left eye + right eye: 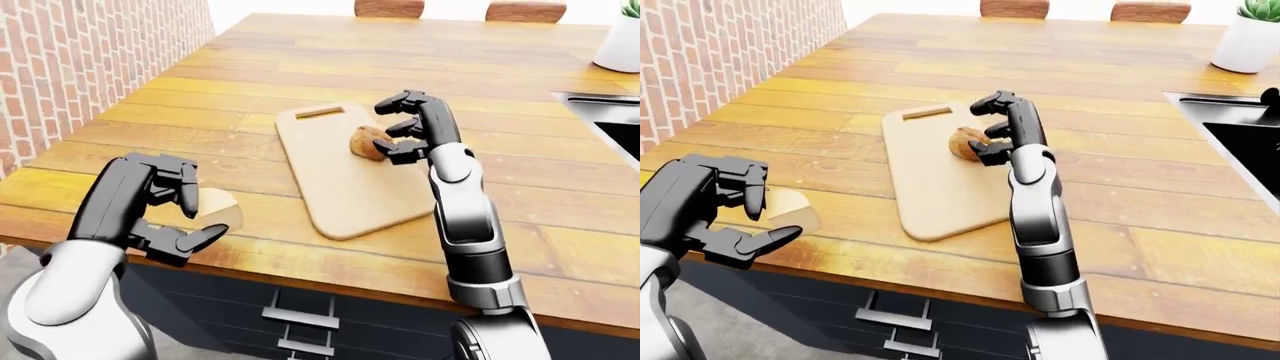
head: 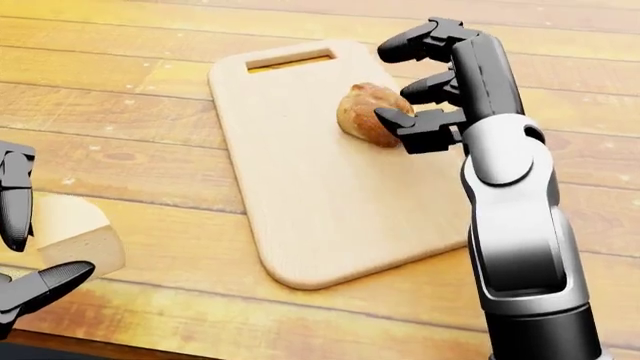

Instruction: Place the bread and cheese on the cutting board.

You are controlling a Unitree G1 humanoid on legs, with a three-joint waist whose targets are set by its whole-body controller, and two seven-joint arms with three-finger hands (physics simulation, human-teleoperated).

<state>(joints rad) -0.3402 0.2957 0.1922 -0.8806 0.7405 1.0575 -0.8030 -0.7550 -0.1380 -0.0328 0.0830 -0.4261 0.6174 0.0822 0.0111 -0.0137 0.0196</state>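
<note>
A light wooden cutting board (image 2: pixel 300 210) with a handle slot lies on the wooden counter (image 1: pixel 250 75). A round brown bread roll (image 2: pixel 362 112) rests on the board near its right edge. My right hand (image 2: pixel 405 82) is just right of the roll, fingers spread; the lower fingertips touch its side without closing round it. A pale cheese wedge (image 2: pixel 70 229) lies on the counter left of the board, near the counter's near edge. My left hand (image 1: pixel 205 221) is open, its fingers standing above and below the wedge, partly hiding it.
A dark sink (image 1: pixel 610 120) is set into the counter at the right. A white plant pot (image 1: pixel 1250 41) stands at the top right. A brick wall (image 1: pixel 80 67) runs along the left. Two chair backs (image 1: pixel 388 7) show beyond the counter. Drawer handles (image 1: pixel 300 322) sit below.
</note>
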